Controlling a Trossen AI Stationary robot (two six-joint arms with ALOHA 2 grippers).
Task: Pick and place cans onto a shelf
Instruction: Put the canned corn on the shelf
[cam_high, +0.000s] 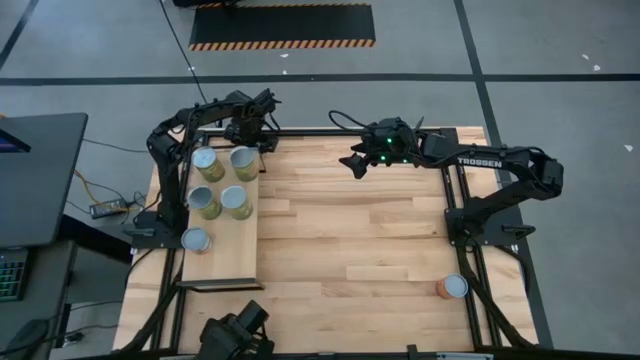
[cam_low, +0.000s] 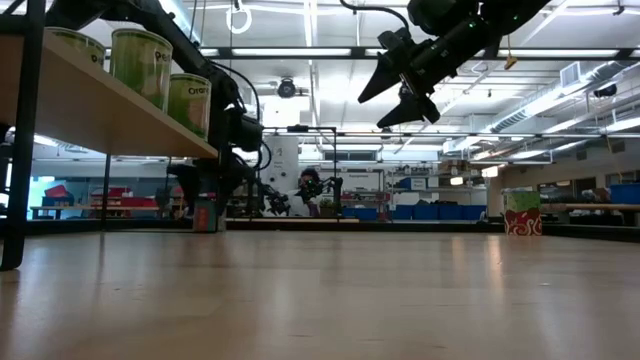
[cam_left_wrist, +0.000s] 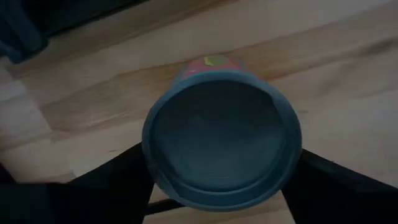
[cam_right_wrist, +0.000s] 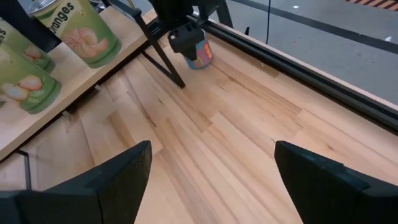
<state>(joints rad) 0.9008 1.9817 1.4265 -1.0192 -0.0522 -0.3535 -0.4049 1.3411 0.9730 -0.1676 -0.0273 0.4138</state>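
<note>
A can (cam_left_wrist: 221, 143) with a reddish, many-coloured label stands upright on the wooden tabletop by its far left edge, also seen as the can (cam_right_wrist: 200, 56). My left gripper (cam_high: 262, 135) points down over it and is closing on it. The shelf (cam_high: 225, 255) runs along the table's left side and carries several green-labelled cans (cam_high: 236, 200) standing upright. An orange-red can (cam_high: 452, 288) stands on the table at the near right. My right gripper (cam_high: 353, 163) hangs open in the air over the table's far middle, holding nothing. My left gripper comes at the can from above, pointing down. Its two fingers (cam_left_wrist: 112, 180) stand on opposite sides of the can's round wall (cam_left_wrist: 149, 158), just below the rim. The wide top hides the pads. The can stands upright with its base on the tabletop.
Black frame rails (cam_right_wrist: 298, 68) edge the table's far side and both ends. The shelf's thin black leg (cam_right_wrist: 163, 62) stands close beside the can between my left fingers. A dark desk (cam_high: 40, 180) lies beyond the table's left. The table's middle is bare wood (cam_high: 360, 240).
</note>
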